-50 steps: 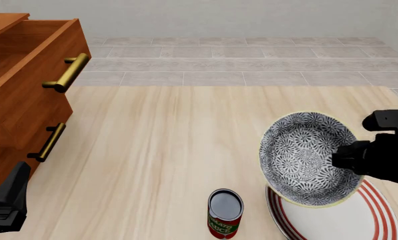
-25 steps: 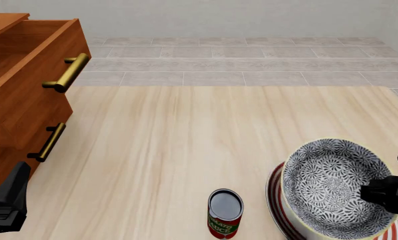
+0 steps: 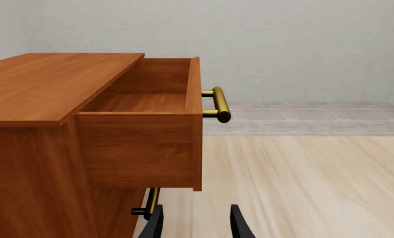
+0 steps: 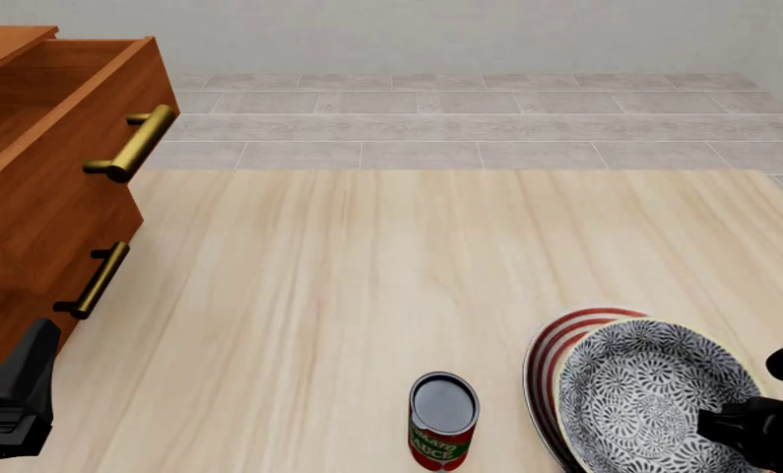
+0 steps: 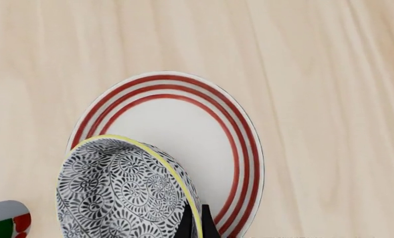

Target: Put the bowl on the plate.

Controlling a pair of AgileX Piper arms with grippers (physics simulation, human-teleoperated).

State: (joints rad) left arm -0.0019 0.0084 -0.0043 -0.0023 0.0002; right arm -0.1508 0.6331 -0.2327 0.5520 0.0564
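The bowl (image 4: 641,394), grey-and-white floral with a pale yellow rim, hangs low over the white plate (image 4: 564,340) with red rings at the near right of the table. My right gripper (image 4: 730,426) is shut on the bowl's right rim. In the right wrist view its dark fingers (image 5: 204,224) pinch the rim of the bowl (image 5: 117,191), which covers one side of the plate (image 5: 183,129). Whether the bowl touches the plate I cannot tell. My left gripper (image 3: 195,225) stands open and holds nothing, facing the wooden cabinet.
A small red can (image 4: 442,419) stands upright just left of the plate. A wooden cabinet (image 4: 36,197) with its top drawer (image 3: 143,99) pulled out and brass handles (image 4: 135,143) fills the left side. The left arm (image 4: 17,399) rests at the near left corner.
My right gripper has carried the bowl down and toward the near right, from tilted above the plate's far edge to low over the plate. The left arm has not moved.
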